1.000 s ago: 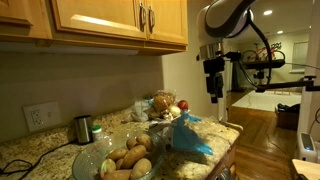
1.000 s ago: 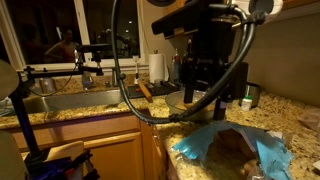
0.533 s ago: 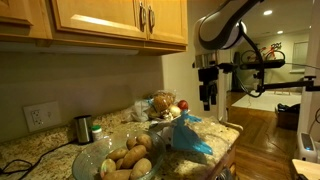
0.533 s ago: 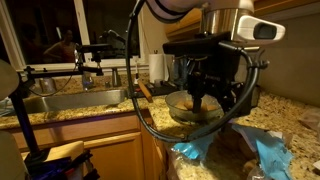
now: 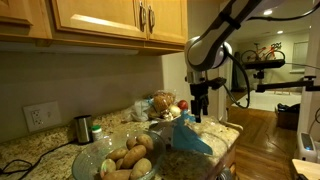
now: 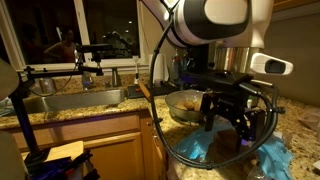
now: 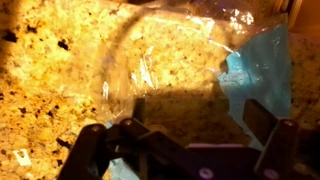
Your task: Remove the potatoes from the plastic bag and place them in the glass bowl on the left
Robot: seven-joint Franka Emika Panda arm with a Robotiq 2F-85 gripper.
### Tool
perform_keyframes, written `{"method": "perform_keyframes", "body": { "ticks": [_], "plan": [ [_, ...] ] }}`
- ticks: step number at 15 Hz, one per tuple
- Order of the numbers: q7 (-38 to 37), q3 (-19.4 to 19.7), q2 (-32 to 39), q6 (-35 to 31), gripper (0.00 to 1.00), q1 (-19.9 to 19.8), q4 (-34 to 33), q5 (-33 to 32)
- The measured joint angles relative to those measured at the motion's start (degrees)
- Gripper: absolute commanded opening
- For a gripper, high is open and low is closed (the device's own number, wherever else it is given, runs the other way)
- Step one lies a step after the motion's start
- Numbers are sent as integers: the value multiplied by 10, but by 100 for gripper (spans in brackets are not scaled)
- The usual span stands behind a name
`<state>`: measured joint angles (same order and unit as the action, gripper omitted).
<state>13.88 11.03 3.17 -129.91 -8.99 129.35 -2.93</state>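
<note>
Blue plastic bag (image 5: 190, 137): straight below the gripper (image 5: 201, 108), slumped open on the granite counter (image 5: 30, 152); also under the tool in the other outside camera (image 6: 272, 156).
Gripper state: released, spread wide, holding nothing, pointing down.
Change: a little lower than a second ago, still about a hand's width above the bag, and closer over its mouth.
Wrist view: fingers (image 7: 268, 135) framing crumpled clear film and a blue edge; middle lost in shadow, contents impossible to tell.
Glass bowl (image 5: 82, 158): well off to the tool's side, already holding several potatoes (image 5: 130, 157).
Meaning: likely an approach for another pick, so the task is partly done.
Risk: loose film between the jaws, easily pinched along with a potato.
</note>
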Motion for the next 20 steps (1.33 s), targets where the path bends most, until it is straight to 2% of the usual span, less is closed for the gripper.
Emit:
{"method": "perform_keyframes", "body": {
  "ticks": [6, 15, 20],
  "plan": [
    [11, -5, 69, -16, 100, -1, -51, 0],
    [11, -7, 76, -15, 100, -1, -52, -1],
    [11, -17, 104, -16, 100, -1, -54, 0]
  ]
}}
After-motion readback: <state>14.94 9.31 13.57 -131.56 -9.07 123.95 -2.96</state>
